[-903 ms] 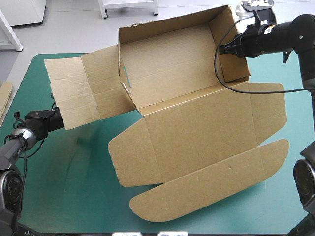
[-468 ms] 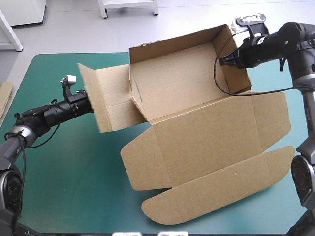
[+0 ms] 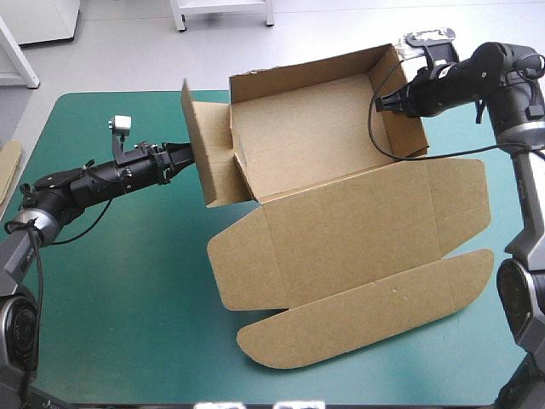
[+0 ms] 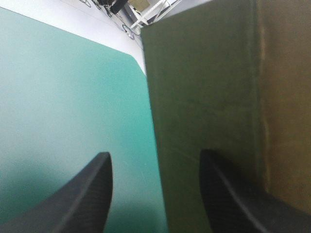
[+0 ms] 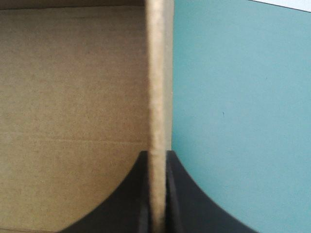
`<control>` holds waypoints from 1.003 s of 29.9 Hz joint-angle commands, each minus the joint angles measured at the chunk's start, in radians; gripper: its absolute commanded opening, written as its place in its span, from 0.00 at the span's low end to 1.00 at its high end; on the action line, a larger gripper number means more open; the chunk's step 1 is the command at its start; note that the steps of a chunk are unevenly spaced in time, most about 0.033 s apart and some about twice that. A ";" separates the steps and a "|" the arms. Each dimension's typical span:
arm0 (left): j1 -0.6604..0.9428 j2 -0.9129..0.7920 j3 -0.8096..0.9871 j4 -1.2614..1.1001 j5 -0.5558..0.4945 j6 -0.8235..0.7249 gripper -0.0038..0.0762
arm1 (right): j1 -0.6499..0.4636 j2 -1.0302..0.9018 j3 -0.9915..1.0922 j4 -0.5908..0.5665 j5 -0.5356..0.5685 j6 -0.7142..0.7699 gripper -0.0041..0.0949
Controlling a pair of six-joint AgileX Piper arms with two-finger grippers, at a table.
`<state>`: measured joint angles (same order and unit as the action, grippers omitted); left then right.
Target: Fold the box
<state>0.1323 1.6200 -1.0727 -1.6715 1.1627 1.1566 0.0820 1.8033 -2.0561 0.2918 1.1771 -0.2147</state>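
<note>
brown box (image 3: 341, 213), walls raised, lid flat

From above and behind the robot, the high camera looks forward and down on the whole brown cardboard box (image 3: 341, 247). Both wrist cameras sit close — one facing the box's left flap (image 4: 209, 97), one along its right wall (image 5: 158, 73) (both visible from above).

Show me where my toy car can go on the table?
Biggest bare patch of teal-green cover: between the left pincer, the box and the table's near edge. A smaller one: the far-left corner, beyond that pincer. Crowded: middle and far right, with box and right pincer.
</note>
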 commanded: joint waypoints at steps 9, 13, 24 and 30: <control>-0.107 -0.053 -0.220 0.083 0.046 -0.205 0.56 | -0.006 -0.035 -0.027 0.035 -0.077 0.033 0.02; -0.126 -0.053 -0.266 0.091 0.004 -0.239 0.56 | -0.006 -0.033 -0.027 0.033 -0.077 0.048 0.02; -0.149 -0.054 -0.360 0.273 -0.100 -0.384 0.56 | 0.005 0.017 -0.027 0.035 -0.061 0.091 0.02; -0.231 -0.022 -0.485 0.614 -0.197 -0.603 0.56 | 0.047 0.074 -0.027 0.035 -0.074 0.142 0.03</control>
<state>-0.0615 1.6159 -1.4755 -1.1431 0.9972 0.6588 0.1079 1.9137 -2.0561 0.2909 1.1572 -0.1027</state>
